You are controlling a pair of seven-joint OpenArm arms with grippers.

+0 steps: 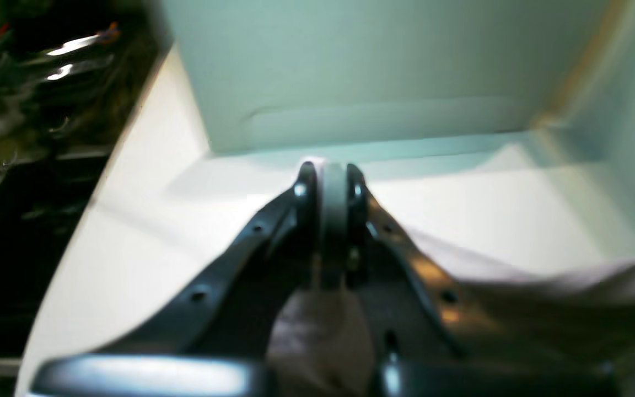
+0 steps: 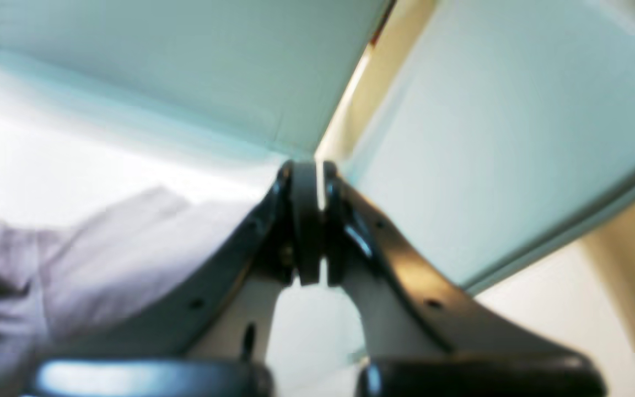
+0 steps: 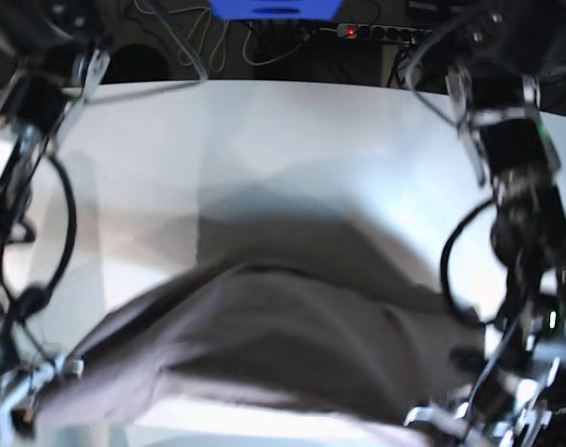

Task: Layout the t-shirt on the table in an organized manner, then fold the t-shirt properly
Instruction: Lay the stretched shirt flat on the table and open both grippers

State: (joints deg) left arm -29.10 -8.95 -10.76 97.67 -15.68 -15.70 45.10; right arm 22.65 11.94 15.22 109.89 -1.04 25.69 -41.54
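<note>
Gripping opposite edges of the t-shirt (image 3: 264, 345), the clenched left claw (image 1: 333, 171) and right claw (image 2: 306, 168) hold it stretched above the worktop (image 3: 292, 149), presumably for flattening.

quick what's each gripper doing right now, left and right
Left gripper: closed, holding the t-shirt.
Right gripper: closed, holding the t-shirt.

- The t-shirt (image 3: 264, 345) is smeared by blur and cut off by the lower edge in the base view.
- Both wrist views are blurred; the cloth edges cannot be traced.
</note>
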